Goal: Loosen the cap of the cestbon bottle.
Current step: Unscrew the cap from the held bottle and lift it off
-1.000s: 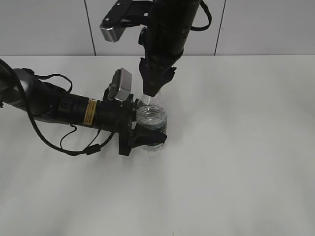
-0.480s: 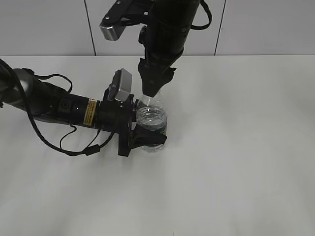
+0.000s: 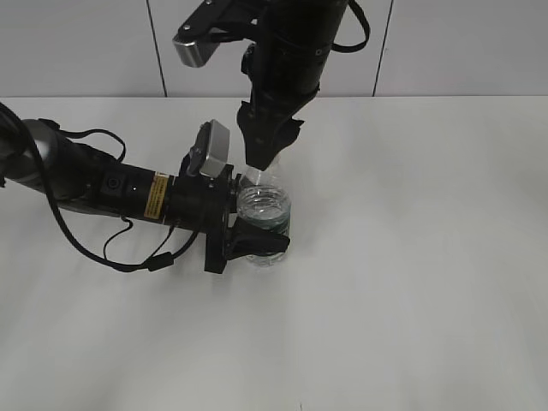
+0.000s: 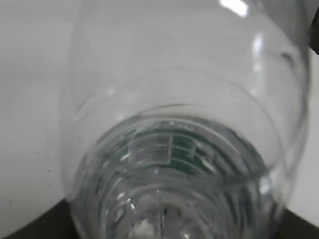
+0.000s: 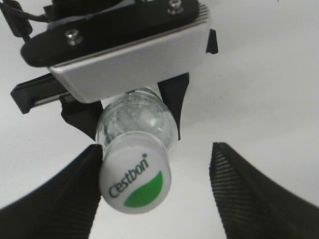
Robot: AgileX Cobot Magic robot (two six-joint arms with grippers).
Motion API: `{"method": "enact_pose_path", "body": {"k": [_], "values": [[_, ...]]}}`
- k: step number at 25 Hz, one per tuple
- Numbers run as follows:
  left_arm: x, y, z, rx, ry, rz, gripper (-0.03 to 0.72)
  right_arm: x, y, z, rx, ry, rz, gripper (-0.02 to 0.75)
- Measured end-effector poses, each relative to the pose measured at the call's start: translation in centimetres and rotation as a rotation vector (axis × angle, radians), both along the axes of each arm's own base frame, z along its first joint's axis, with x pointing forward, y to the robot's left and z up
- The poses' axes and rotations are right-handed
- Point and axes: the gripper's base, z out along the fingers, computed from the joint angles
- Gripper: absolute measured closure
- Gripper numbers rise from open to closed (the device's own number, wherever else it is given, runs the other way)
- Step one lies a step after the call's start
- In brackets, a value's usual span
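The cestbon bottle (image 3: 264, 218) is clear with a green label and stands upright on the white table. My left gripper (image 3: 253, 231) is shut around its body. In the left wrist view the bottle (image 4: 184, 124) fills the frame. The cap (image 5: 134, 174) is white with a green leaf mark and sits on the neck. My right gripper (image 5: 157, 149) is open, pointing down over the cap. Its left finger touches the cap's side and its right finger stands well apart. In the exterior view the right gripper (image 3: 257, 167) hides most of the cap.
The left arm (image 3: 103, 184) lies low across the left of the white table (image 3: 411, 257). Its silver camera housing (image 5: 129, 55) and black fingers show behind the bottle in the right wrist view. A grey panelled wall (image 3: 445, 43) stands behind.
My right gripper has opened wider above the cap. The bottle and my left arm have stayed put.
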Motion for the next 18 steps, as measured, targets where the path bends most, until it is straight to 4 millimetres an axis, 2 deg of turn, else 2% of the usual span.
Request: {"method": "enact_pose_path", "body": {"k": [13, 18], "values": [[0.0, 0.0, 0.0, -0.001, 0.000, 0.000, 0.276, 0.1, -0.2, 0.1, -0.011, -0.010, -0.017, 0.226], [0.0, 0.0, 0.0, -0.001, 0.001, 0.000, 0.276, -0.2, -0.5, 1.4, 0.003, -0.036, -0.017, 0.225]]}}
